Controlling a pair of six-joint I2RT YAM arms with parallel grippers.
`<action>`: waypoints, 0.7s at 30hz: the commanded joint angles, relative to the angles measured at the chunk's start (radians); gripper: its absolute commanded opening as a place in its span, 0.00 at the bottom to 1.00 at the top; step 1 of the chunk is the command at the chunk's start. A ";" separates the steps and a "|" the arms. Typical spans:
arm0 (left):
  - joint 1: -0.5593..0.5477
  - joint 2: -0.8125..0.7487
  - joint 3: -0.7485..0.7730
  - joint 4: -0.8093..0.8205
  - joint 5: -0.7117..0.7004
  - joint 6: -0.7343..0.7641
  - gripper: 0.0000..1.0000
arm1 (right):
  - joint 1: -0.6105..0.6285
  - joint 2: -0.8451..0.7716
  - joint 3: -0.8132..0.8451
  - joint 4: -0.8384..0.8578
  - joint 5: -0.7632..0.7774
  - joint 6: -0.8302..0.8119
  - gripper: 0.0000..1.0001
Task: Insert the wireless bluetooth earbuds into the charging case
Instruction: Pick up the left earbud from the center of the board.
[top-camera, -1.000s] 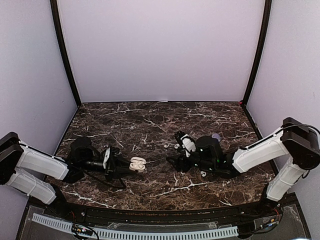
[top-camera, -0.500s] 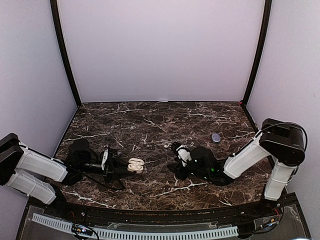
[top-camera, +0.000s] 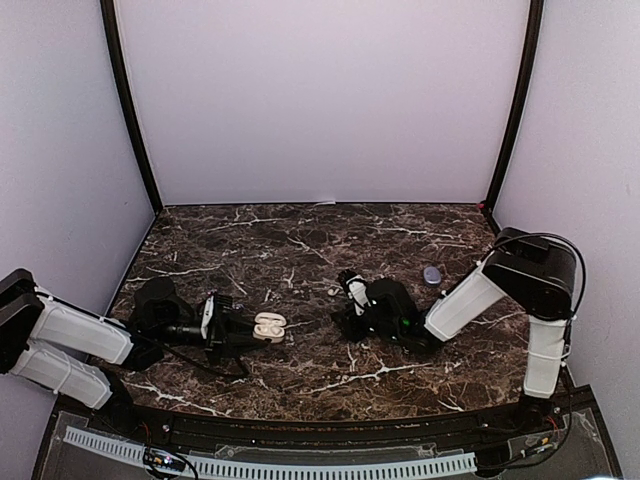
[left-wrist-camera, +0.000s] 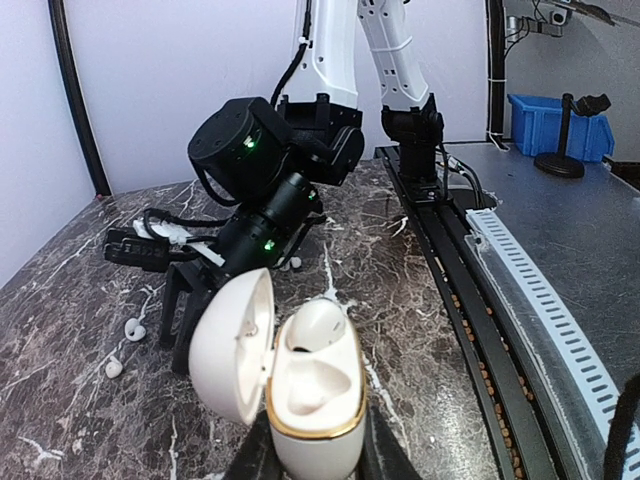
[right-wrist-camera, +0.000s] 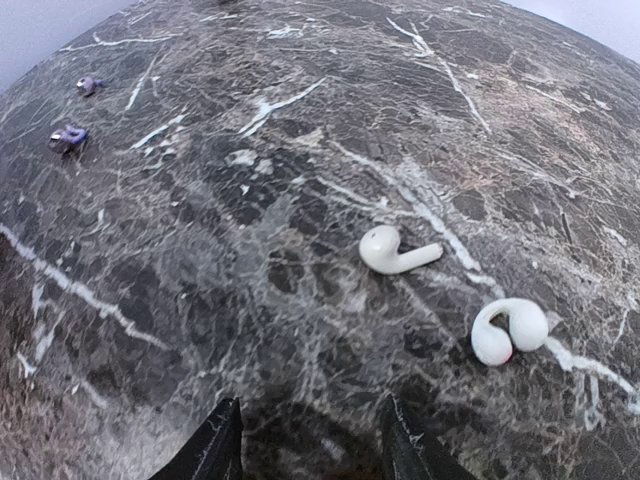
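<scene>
Marble table (top-camera: 300, 240) is carrying two white earbuds (right-wrist-camera: 395, 252) loose — none seated yet. The left gripper (top-camera: 245, 330) is clamping the open case (left-wrist-camera: 310, 395), its wells looking empty; the right gripper (right-wrist-camera: 310, 440) is hovering just beside the earbuds, fingers spread — both insertions are remaining.

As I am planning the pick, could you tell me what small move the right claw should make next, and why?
Probably ease the right claw forward until it straddles the nearer earbud. It stands open and empty, the bud lies loose on the marble ahead of it, and the left claw holds the charging case with its lid open.
</scene>
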 joint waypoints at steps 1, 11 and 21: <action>0.007 -0.032 -0.021 0.021 0.001 0.004 0.11 | -0.040 0.047 0.090 -0.070 -0.015 0.042 0.47; 0.014 -0.062 -0.038 0.007 -0.015 0.007 0.11 | -0.064 0.109 0.227 -0.208 -0.080 0.074 0.51; 0.018 -0.070 -0.040 0.003 -0.019 0.009 0.11 | -0.087 0.164 0.411 -0.462 -0.037 0.178 0.52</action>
